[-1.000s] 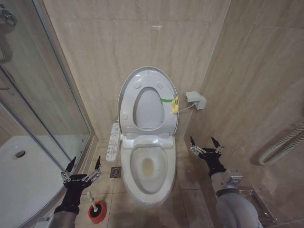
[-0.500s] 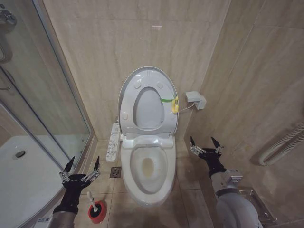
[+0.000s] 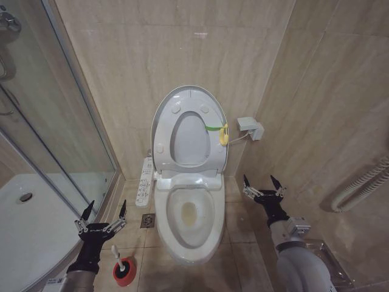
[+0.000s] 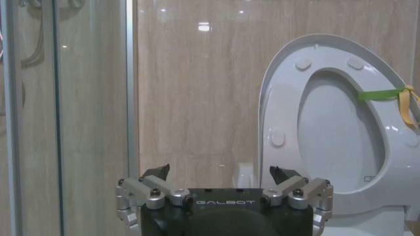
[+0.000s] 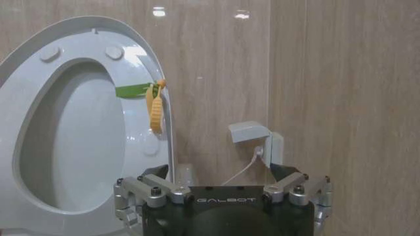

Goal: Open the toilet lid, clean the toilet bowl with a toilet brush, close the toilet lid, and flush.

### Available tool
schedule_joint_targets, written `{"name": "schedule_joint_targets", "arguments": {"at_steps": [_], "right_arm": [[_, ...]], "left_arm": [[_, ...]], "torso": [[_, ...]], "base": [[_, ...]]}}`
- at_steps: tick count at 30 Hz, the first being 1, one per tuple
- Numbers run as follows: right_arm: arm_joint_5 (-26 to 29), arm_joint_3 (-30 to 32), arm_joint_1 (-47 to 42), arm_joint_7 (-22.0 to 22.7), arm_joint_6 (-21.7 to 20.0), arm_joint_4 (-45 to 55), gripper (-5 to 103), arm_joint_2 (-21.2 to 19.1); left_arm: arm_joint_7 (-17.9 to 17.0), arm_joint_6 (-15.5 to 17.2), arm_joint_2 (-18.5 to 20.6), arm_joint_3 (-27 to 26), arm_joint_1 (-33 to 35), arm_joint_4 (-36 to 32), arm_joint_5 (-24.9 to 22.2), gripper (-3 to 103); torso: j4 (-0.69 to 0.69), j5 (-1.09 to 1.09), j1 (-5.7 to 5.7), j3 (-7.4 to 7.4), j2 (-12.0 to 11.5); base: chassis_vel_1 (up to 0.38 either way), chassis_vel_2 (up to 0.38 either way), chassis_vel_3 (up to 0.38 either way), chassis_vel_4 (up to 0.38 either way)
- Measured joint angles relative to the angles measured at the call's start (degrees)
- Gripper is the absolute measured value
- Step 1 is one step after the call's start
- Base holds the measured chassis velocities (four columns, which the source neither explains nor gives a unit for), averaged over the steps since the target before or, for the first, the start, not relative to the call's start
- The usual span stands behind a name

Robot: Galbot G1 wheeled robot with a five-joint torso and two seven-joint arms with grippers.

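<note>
Above toilet brush — left claw apart | right claw apart | toilet lid upright

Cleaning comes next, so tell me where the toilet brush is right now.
In the head view, the toilet brush stands in its red cup holder on the floor at the robot's left, beside the toilet bowl, just below the open left hand.

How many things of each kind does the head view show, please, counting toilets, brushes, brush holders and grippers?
Toilets: 1, the bowl with its lid up.
Brushes: 1, the brush.
Holders: 1, the red holder.
Grippers: 2, the left gripper and the right gripper, both open.
Total: 5.
</note>
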Motion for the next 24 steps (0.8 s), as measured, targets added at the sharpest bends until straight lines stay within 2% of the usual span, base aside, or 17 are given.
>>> {"name": "schedule_joint_targets", "arguments": {"at_steps": [24], "right_arm": [[0.00,0.00,0.00,0.00,0.00,0.00,100,0.00]], "left_arm": [[0.00,0.00,0.00,0.01,0.00,0.03,0.00,99]], "torso": [[0.00,0.00,0.00,0.00,0.00]], "base": [[0.000,0.000,0.000,0.000]]}}
